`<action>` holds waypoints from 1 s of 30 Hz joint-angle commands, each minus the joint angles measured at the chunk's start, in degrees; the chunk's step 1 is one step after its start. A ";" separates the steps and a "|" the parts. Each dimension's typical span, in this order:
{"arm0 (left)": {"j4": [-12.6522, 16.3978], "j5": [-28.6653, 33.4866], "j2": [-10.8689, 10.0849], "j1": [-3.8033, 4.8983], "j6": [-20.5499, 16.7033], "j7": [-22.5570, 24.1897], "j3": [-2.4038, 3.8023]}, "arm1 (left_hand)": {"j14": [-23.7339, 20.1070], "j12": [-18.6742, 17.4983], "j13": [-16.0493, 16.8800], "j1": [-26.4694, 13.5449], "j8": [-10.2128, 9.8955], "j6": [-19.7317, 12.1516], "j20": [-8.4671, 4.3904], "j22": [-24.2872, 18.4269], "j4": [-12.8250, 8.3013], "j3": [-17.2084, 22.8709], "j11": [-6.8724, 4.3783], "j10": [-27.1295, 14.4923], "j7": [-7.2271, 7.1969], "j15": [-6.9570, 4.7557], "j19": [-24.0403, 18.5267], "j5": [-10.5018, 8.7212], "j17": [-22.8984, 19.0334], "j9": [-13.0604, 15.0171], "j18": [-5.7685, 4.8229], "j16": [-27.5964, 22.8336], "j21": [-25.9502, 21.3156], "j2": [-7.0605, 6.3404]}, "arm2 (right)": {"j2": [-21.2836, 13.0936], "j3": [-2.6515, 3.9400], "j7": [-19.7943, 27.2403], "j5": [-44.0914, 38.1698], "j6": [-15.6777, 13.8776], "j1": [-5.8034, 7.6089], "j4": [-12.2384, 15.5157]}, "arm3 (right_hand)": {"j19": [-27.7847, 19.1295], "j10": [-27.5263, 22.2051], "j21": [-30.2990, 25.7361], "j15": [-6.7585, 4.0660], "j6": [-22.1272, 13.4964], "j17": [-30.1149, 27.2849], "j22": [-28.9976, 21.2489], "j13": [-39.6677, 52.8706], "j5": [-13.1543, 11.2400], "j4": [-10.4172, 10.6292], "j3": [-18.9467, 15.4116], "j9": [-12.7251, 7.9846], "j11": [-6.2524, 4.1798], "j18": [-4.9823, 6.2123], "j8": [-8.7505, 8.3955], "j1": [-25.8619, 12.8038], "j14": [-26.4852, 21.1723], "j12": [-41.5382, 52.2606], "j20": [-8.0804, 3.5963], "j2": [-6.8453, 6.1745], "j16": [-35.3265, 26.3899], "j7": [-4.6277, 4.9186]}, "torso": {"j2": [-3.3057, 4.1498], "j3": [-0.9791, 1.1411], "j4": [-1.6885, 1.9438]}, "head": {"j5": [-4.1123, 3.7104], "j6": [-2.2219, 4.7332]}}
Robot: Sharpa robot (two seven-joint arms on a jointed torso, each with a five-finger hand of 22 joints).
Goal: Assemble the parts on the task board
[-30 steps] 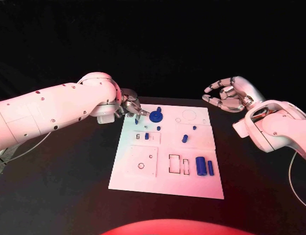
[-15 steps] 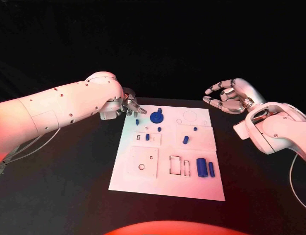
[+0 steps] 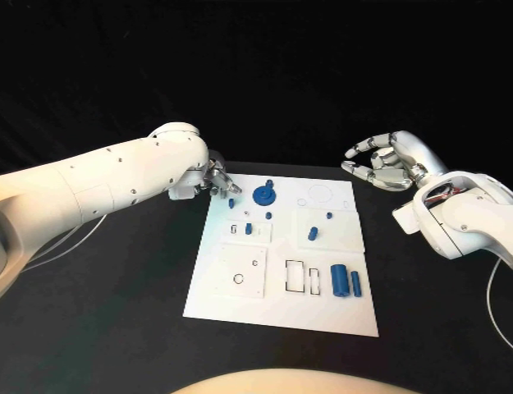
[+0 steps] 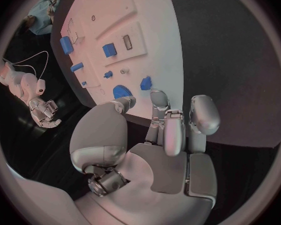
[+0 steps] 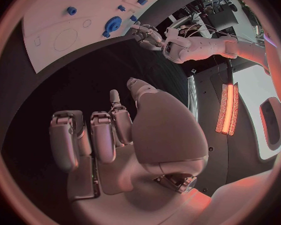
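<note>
On the black counter (image 3: 103,295) a white board (image 3: 250,300) is laid, with blue parts spread over it: a round disc (image 3: 263,195) near the far left corner, a small block (image 3: 248,229) and a peg (image 3: 312,233) in the middle, and 2 upright bars (image 3: 345,281) near the right edge. At the board's far left corner the left hand (image 3: 216,179) is held with its fingers curled; whether a small blue piece is pinched at the fingertips (image 4: 159,99) cannot be told. Beyond the far right corner, off the board, the right hand (image 3: 387,162) is raised with fingers half bent and nothing in it.

The step in hand is judged to be picking up the small blue block left of the disc. It would be done well if the left hand were lowered slowly, the fingertips kept clear of the neighbouring small pieces, and the part squared to its recess before any pressing.
</note>
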 commanded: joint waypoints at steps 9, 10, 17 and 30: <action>-1.14 0.65 0.83 -0.60 3.02 0.74 -0.16 | 4.43 -0.75 -0.76 1.70 -0.69 -0.52 0.11 -0.39 -0.14 -0.61 0.19 -1.15 0.50 0.43 -0.52 -0.26 10.14 -0.54 0.93 -0.45 -0.47 -0.07 | 0.16 0.01 0.26 -0.24 0.74 -0.04 -0.11 | 3.63 -0.06 -0.17 -0.43 -0.47 7.66 12.84 4.14 0.03 0.31 0.14 0.10 -0.09 0.67 0.31 -0.49 4.28 0.01 -0.31 -0.18 -0.36 0.11 | -0.14 -0.03 0.09 | 0.21 -0.52; -1.16 0.71 0.85 -0.61 3.03 0.74 -0.17 | 4.42 -0.88 -0.99 1.94 -0.75 -0.55 0.13 -0.47 -0.14 -0.67 0.22 -1.30 0.54 0.45 -0.56 -0.26 10.12 -0.61 0.95 -0.47 -0.52 -0.10 | 0.18 0.01 0.26 -0.24 0.74 -0.04 -0.11 | 3.63 -0.06 -0.17 -0.43 -0.47 7.66 12.84 4.14 0.03 0.31 0.14 0.10 -0.09 0.67 0.31 -0.49 4.28 0.01 -0.31 -0.18 -0.36 0.11 | -0.14 -0.02 0.09 | 0.22 -0.53; -1.20 1.24 0.90 -0.67 3.06 0.75 -0.18 | 4.38 -1.17 -1.70 3.75 -1.12 -0.70 0.28 -0.72 -0.18 -0.89 0.40 -1.84 0.74 0.62 -0.73 -0.18 10.06 -1.07 1.00 -0.50 -0.74 0.01 | 0.30 0.01 0.26 -0.24 0.77 -0.05 -0.19 | 3.62 -0.03 -0.20 -0.45 -0.51 7.68 12.83 4.15 0.11 0.35 0.28 0.12 -0.12 0.68 0.39 -0.50 4.29 0.03 -0.32 -0.16 -0.36 0.09 | -0.20 -0.03 0.01 | 0.26 -0.55; -1.17 2.87 1.10 -0.69 2.42 1.60 -0.19 | 4.35 -1.42 -2.66 7.11 -1.43 -0.65 0.44 -0.69 -0.27 -0.86 0.53 -2.41 0.89 0.76 -0.74 -0.07 10.03 -1.67 1.01 -0.50 -0.81 0.72 | 0.41 0.01 0.18 -0.24 0.85 -0.05 -0.21 | 3.65 0.01 -0.16 -0.46 -0.52 7.73 12.86 4.20 0.16 0.37 0.36 0.14 -0.13 0.66 0.43 -0.52 4.30 0.08 -0.33 -0.12 -0.34 0.08 | -0.15 0.03 -0.03 | 0.24 -0.56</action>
